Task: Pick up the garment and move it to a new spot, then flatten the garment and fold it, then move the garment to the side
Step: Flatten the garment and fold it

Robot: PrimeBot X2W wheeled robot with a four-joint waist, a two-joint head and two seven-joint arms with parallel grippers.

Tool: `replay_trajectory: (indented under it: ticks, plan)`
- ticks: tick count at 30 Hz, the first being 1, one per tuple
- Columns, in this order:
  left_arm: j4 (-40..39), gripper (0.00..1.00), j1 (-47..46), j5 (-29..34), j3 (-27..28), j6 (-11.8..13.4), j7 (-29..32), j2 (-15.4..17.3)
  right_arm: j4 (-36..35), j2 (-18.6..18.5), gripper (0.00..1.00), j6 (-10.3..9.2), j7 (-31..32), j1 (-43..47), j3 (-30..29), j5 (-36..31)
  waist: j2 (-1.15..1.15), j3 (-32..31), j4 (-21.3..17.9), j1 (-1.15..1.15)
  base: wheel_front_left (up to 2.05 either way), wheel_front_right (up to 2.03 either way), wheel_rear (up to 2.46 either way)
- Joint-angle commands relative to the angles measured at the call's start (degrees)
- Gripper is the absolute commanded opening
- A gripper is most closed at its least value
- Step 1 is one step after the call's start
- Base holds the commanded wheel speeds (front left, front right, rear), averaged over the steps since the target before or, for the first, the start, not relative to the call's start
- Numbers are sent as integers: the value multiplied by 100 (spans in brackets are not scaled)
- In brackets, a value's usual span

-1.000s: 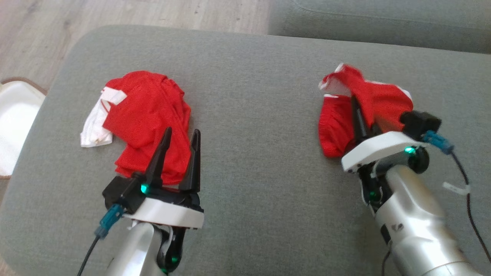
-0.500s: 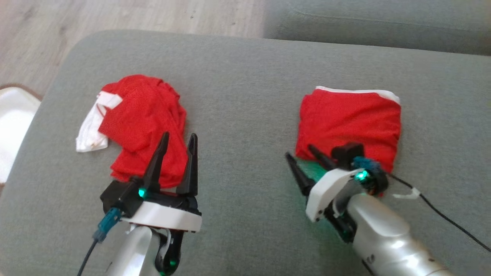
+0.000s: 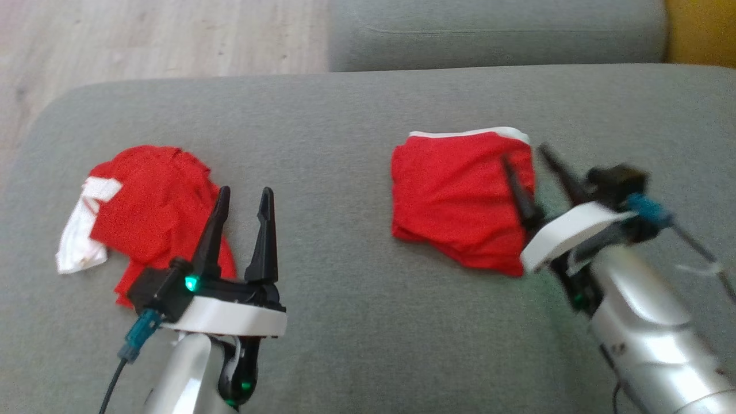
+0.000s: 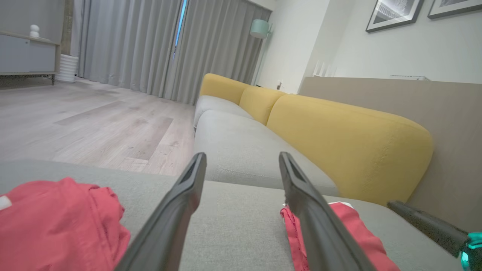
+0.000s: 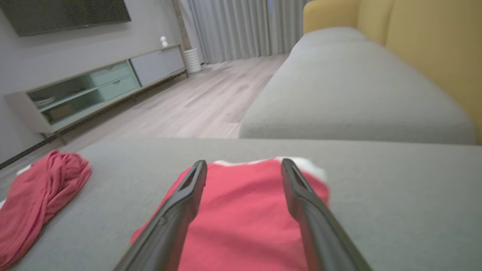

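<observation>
Head view: your right claw gaped empty over the folded garment; fold looked done, side-move needed a grip.

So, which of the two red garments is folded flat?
The right garment, a neat rectangle by the right tool; the left garment lies crumpled.
</observation>
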Motion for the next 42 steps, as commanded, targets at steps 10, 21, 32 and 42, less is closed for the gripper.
replay_trajectory:
  ticks: [10,21,32,42]
  plan:
    - [-356,100,-10,140,355,-33,-29,17,-1792,626,100,14,-77,1352,-2380,-1999,0,7,-485,0,0,0,0]
    - [-367,100,122,221,314,-33,-29,-12,-2424,861,93,14,-77,2079,-2729,-2261,0,75,-506,0,0,0,0]
    - [-446,100,-409,148,-105,-33,-29,-27,-1985,863,0,14,26,1074,-2779,-2665,0,848,210,0,0,0,0]
    - [-430,100,-759,-24,-384,-33,-29,-36,123,734,0,14,393,-374,-2983,-3153,0,1312,788,0,0,0,0]
